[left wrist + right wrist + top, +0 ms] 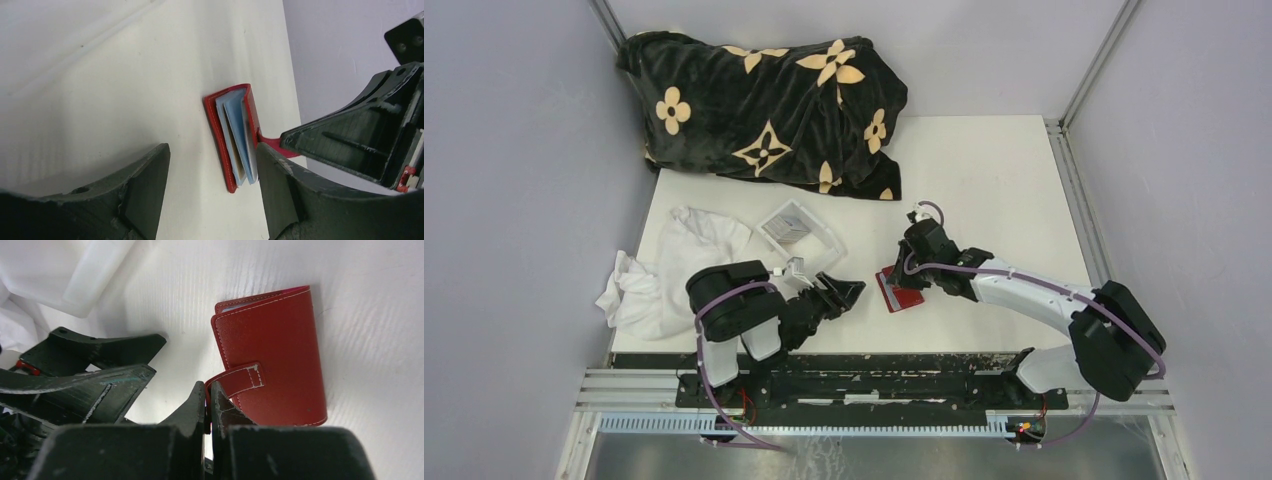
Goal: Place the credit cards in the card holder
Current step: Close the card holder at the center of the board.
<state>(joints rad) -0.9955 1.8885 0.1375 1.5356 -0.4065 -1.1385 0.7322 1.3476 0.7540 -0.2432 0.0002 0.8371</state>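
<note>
Right gripper [207,390] of mine pinched on snap tab of small red leather-like card holder [275,345] — lying on white table [125,75], light blue plastic credit cards [239,135] tucked between covers. Left gripper [212,150] spread — near open edge.

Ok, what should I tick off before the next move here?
1. Right gripper shut on the snap tab of the card holder: ok.
2. Left gripper open, holding nothing: ok.
3. Credit cards between the holder's covers: ok; their number, cannot tell.
4. Holder resting on the table: ok.
5. Tab fastened: not ok, it stretches away from the cover.
6. Cards left in the clear box: cannot tell.
</note>
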